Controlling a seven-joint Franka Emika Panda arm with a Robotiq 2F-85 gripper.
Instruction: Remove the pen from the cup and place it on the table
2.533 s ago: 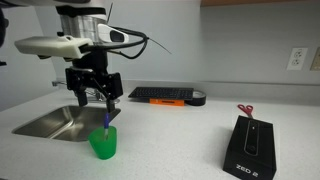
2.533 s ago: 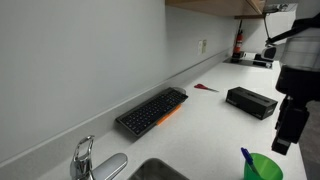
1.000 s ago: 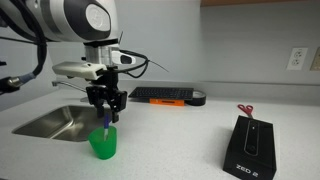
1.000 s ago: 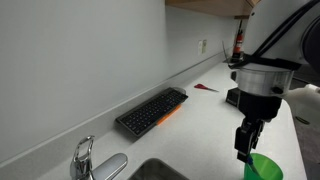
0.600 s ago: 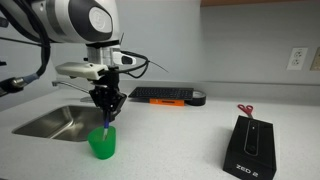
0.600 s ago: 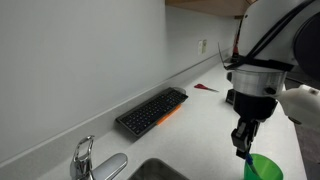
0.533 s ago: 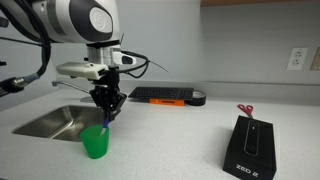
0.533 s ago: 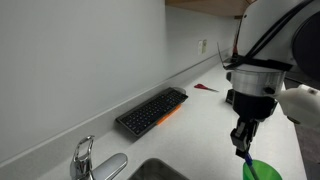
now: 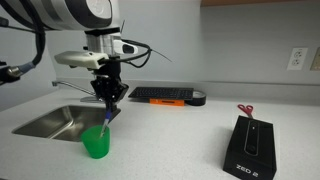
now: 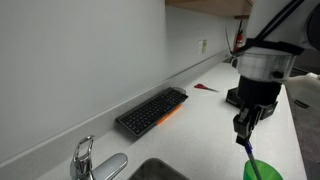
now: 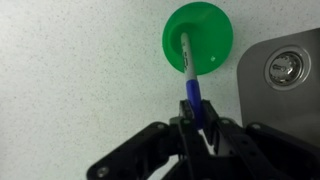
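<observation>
I have the end effector (image 9: pixel 110 105) clenched on the upper end of the pen (image 9: pixel 107 122), pointing straight down. That way the pen hangs close to upright and should come up out of the cup (image 9: pixel 96 146) without dragging on the rim. The cup stands on the counter (image 9: pixel 170 140) just beside the sink (image 9: pixel 45 122). I judge the pen's lower tip has not yet cleared the mouth, since in an exterior view it ends about level with the rim. The wrist view gives me the alignment the side views cannot. Looking down, the pen (image 11: pixel 189 72) runs from between the fingers out over the cup's (image 11: pixel 212 30) open green circle. Its whitish end lies inside that circle, off-centre, and the sink's drain (image 11: pixel 284 68) sits near on one side. The wrist view tells me nothing about height, so for that I rely on the exterior views. In an exterior view the cup (image 10: pixel 262 172) is cut by the bottom edge, with the pen (image 10: pixel 248 152) slanting down to it. Only the exterior views show the keyboard (image 9: pixel 158 95) and the black box (image 9: pixel 248 145), both well apart from the cup.
</observation>
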